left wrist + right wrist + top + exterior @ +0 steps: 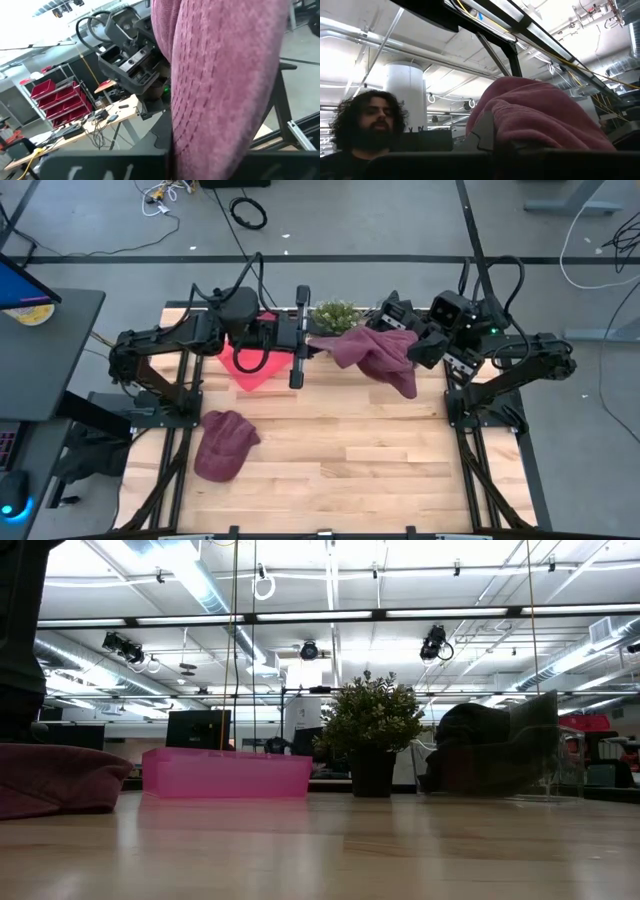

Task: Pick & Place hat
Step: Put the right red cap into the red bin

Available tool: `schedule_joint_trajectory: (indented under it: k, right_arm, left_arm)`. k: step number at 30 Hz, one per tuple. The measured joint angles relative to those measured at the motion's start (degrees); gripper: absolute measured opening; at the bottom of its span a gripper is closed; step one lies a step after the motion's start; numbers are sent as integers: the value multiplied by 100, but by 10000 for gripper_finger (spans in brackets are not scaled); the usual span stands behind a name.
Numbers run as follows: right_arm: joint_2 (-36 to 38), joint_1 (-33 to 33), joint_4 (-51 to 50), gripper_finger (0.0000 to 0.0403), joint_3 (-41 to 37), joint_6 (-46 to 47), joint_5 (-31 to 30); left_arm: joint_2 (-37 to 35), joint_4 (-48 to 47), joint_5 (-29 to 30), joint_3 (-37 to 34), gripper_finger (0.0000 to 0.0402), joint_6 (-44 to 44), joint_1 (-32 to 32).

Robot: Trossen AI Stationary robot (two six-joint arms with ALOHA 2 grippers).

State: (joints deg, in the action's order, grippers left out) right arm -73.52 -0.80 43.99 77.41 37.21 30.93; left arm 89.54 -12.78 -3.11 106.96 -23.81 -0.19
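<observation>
**Both claws raised and closed at the back of the tabletop**

I see my left arm reaching from its base on the left across the back edge toward the middle, wrist stretched out level, its left claw [322,345] closed on the maroon hat [378,352]. My right arm folds in from the right base, elbow out to the side, wrist angled inward. The right claw [418,346] is pinched onto the same hat's other side, both held above the tabletop [380,450].
</observation>
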Motion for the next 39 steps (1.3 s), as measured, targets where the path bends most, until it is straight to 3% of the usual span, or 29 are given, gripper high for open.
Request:
schedule_joint_trajectory:
  k: [3,7,12,17,22,25,31,39]
  right_arm:
    - [2,2,-100,37,0,226,7]
    - [66,19,-590,117,0,279,69]
    - [286,324,-1345,232,0,193,-28]
    - [703,688,-2463,297,0,-135,-540]
    - [1118,962,-3782,305,0,-508,-1472]
    - [1308,1064,-4357,296,0,-662,-1725]
    - [1501,1117,-4935,273,0,-791,-1891]
    - [1439,1117,-5417,252,0,-924,-1957]
  left_arm:
    - [-6,-114,64,0,13,-76,2]
    - [-123,-406,474,0,13,-166,-2]
    - [-408,-1012,1437,-2,13,-504,-23]
    - [-726,-1613,2623,0,13,-813,-146]
    - [-946,-2448,3770,-2,13,-955,-303]
    - [-1026,-2921,4278,11,13,-888,-358]
    - [-1119,-4379,5071,0,13,-448,-398]
    - [-1050,-6365,5685,7,13,398,-340]
